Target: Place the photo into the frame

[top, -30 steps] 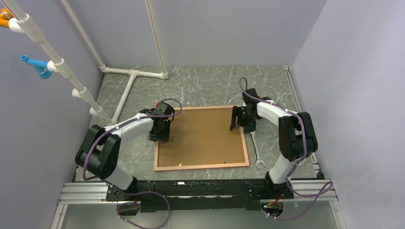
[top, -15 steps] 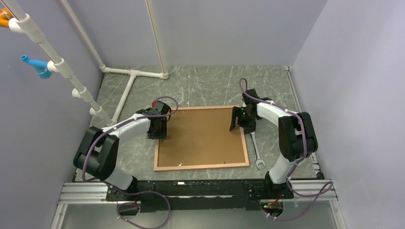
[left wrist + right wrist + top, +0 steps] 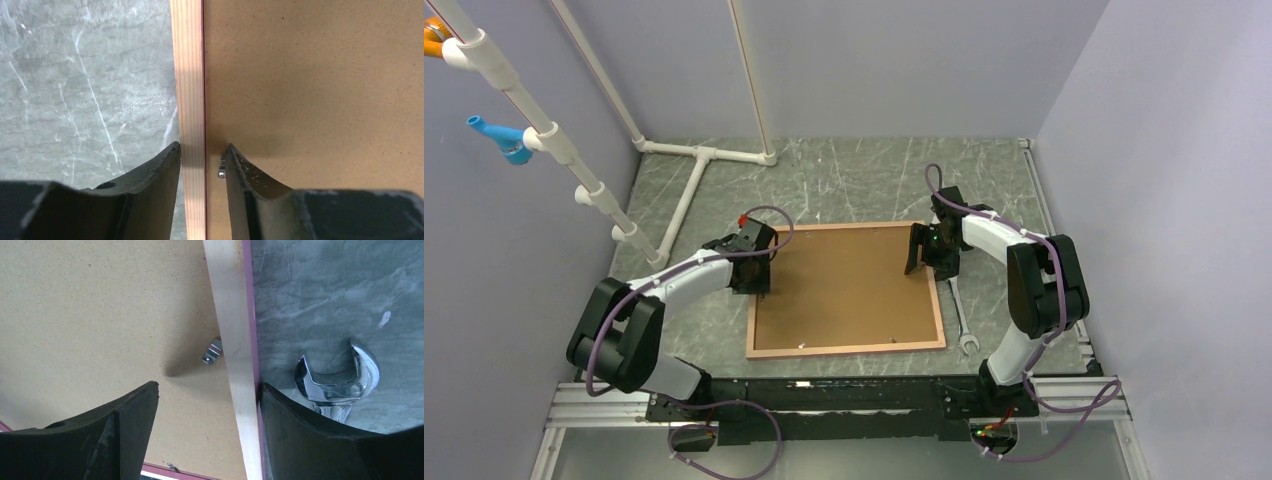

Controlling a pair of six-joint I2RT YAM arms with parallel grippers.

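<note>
The frame (image 3: 844, 348) lies flat on the table with a brown backing board (image 3: 844, 285) filling it. The photo is hidden. My left gripper (image 3: 757, 285) is low over the frame's left rail (image 3: 192, 90). It is open narrowly, one fingertip outside the rail and the other on the board beside a small metal tab (image 3: 221, 169). My right gripper (image 3: 921, 262) is open wide across the right rail (image 3: 232, 340). Its outer finger (image 3: 300, 425) rests against the rail's outer side, and its inner finger hangs over the board.
A chrome wrench (image 3: 961, 322) lies on the table just right of the frame, its open end (image 3: 335, 377) next to my right outer finger. Another metal tab (image 3: 212, 351) sits on the board by the right rail. White pipes (image 3: 689, 190) lie at the back left.
My left gripper has shifted only slightly at the left rail, and its jaws have narrowed. The right arm has not moved.
</note>
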